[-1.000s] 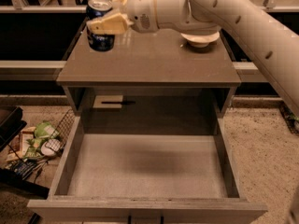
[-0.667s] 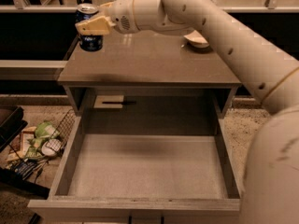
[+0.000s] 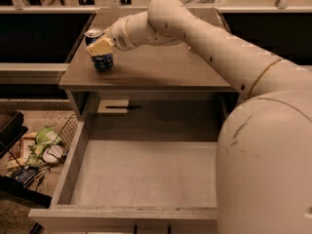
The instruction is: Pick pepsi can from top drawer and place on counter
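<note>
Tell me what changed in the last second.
The claw, still gripping the pepsi can, carried it toward the front left of the counter. The white bowl is no longer in view. The top drawer stays open.

your cream-yellow gripper [image 3: 100, 50] clasps the dark blue, silver-topped pepsi can [image 3: 103, 62] on the grey-brown tabletop [image 3: 161, 72]; the top drawer [image 3: 141, 174] is pale grey.
</note>
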Controlling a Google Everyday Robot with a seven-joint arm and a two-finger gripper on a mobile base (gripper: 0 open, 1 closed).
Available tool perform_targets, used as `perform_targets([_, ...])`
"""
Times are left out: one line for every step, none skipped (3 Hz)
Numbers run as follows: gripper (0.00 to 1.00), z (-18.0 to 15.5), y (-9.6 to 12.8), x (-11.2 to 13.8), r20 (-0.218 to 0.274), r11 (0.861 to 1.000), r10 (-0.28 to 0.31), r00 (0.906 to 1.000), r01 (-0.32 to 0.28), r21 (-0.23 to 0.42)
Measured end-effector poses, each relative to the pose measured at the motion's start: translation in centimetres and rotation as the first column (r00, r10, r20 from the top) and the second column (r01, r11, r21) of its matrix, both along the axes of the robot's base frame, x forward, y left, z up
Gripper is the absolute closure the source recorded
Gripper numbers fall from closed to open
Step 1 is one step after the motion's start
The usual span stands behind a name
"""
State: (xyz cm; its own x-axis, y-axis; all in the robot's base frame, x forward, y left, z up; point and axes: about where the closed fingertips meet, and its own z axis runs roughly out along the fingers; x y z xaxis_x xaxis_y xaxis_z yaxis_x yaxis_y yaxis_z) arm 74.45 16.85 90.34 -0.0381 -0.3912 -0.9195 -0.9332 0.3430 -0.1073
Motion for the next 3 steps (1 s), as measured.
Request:
perform_targets([0.81, -0.45, 0.03, 0.08, -0.003, 1.000, -0.002, 1.0000, 0.002, -0.009])
perform_targets([0.59, -0.59, 0.33, 0.01, -0.005, 1.000, 0.002, 1.0000, -0.002, -0.010])
perform_targets([0.36, -0.72, 0.63, -0.08, -0.007, 1.000, 0.007, 1.0000, -0.007, -0.010])
